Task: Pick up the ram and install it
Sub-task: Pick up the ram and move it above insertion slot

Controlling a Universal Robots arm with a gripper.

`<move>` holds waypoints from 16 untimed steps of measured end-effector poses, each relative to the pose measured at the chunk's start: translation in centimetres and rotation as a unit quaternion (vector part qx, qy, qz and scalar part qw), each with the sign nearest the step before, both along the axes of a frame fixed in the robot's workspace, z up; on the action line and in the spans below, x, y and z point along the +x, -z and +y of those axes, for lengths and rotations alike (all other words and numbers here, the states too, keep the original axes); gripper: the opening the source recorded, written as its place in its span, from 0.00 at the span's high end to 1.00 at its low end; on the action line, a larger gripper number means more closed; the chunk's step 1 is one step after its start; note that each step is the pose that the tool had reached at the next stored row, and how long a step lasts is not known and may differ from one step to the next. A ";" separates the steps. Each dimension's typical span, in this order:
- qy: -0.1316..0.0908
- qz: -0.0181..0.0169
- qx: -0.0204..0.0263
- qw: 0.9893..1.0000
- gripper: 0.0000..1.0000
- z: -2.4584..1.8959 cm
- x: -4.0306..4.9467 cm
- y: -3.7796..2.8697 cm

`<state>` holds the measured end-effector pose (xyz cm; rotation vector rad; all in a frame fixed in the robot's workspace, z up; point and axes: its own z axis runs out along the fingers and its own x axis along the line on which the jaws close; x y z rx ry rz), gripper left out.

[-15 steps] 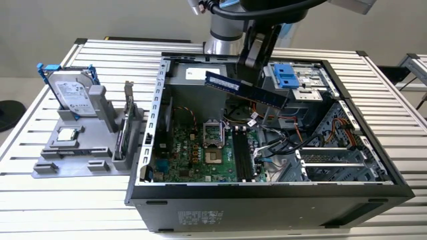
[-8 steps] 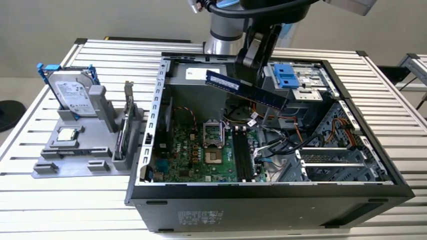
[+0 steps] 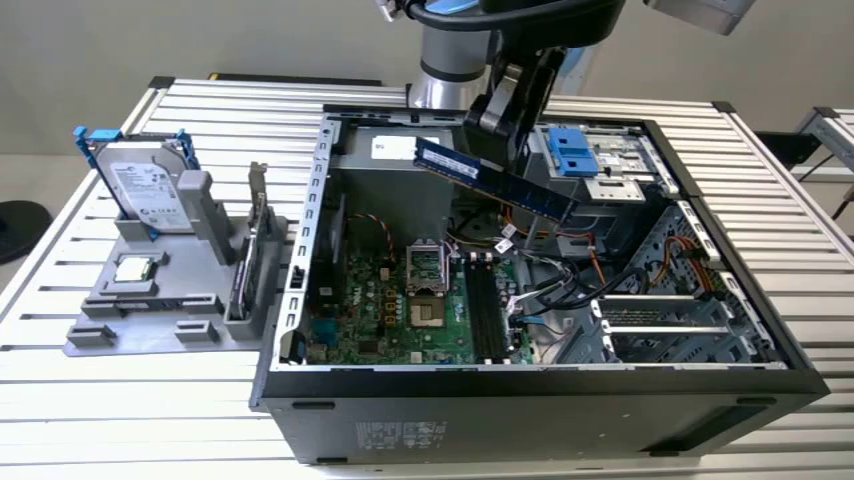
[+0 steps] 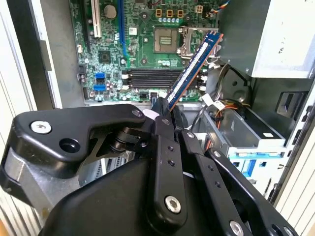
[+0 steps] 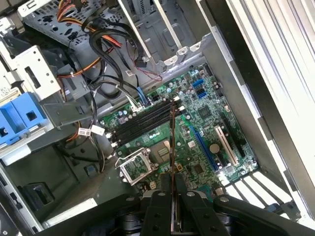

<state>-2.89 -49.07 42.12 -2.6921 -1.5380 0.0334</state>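
Jaws clamped on the ram [image 3: 514, 187], gripper [image 3: 491, 135] pinching the middle of its upper long edge. The stick hangs tilted in the air over the open computer case [image 3: 534, 375], upper middle of the exterior view, lower end towards that view's right. It touches nothing else. In both wrist views the ram [image 4: 194, 66] [image 5: 172, 142] sits well above the black memory slots [image 4: 150, 77] [image 5: 142, 120] on the motherboard [image 3: 394, 315]. Hard drive [image 3: 140, 185] stands upright in the grey holder [image 3: 147, 325] at the exterior view's left, on the slatted table [image 3: 107, 410]

Matt black gripper [image 4: 166, 109], blue ram [image 4: 193, 68] perhaps glossy, grey metal case [image 3: 315, 190], ribbed metal table [image 3: 120, 420]
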 end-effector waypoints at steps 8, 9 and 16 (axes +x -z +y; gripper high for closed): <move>0.027 0.000 0.000 1.000 1.00 0.00 -0.01 0.00; 0.031 0.000 0.000 1.000 1.00 0.00 0.00 0.00; 0.055 0.000 0.000 0.999 1.00 0.00 0.00 0.00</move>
